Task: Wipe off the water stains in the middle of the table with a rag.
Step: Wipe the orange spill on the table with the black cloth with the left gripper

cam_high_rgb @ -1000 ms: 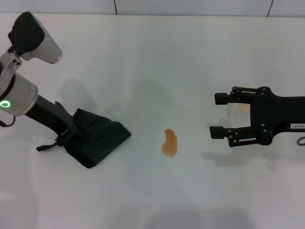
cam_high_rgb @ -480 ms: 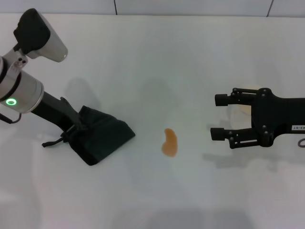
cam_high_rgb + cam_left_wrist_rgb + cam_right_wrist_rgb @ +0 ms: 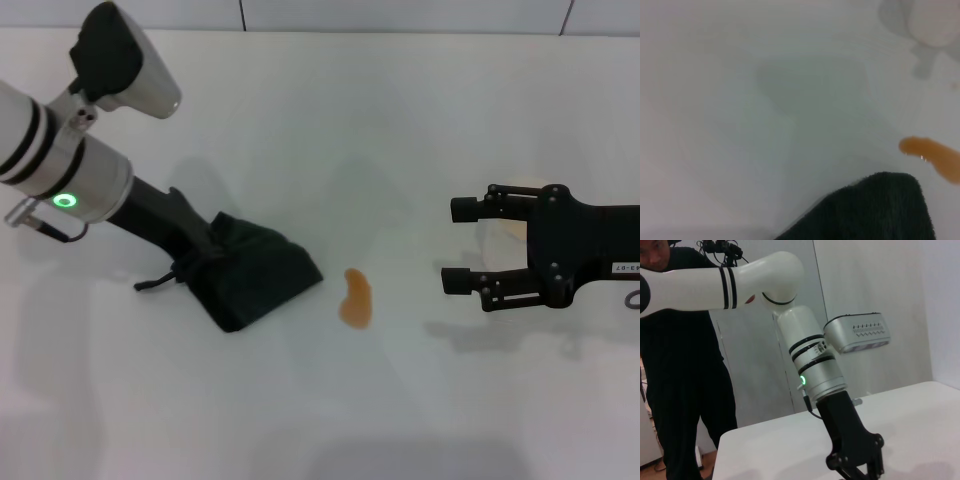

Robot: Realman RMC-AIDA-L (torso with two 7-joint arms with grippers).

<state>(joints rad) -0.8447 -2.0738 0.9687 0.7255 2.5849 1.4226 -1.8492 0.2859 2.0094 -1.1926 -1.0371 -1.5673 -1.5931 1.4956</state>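
The orange water stain (image 3: 356, 298) lies on the white table (image 3: 330, 110) near its middle. The dark rag (image 3: 258, 282) rests on the table just left of the stain, a small gap between them. My left gripper (image 3: 203, 252) is shut on the rag's left end, with the cord loop (image 3: 155, 283) trailing behind. In the left wrist view the rag (image 3: 875, 210) sits close to the stain (image 3: 935, 156). My right gripper (image 3: 456, 243) is open and empty, hovering right of the stain.
A white paper cup (image 3: 512, 226) stands behind my right gripper and shows in the left wrist view (image 3: 932, 22). The right wrist view shows my left arm (image 3: 815, 365) and a person in black (image 3: 685, 390) beyond the table's far side.
My left gripper has dragged the rag to the right across the table, toward the stain. The right arm has not moved.
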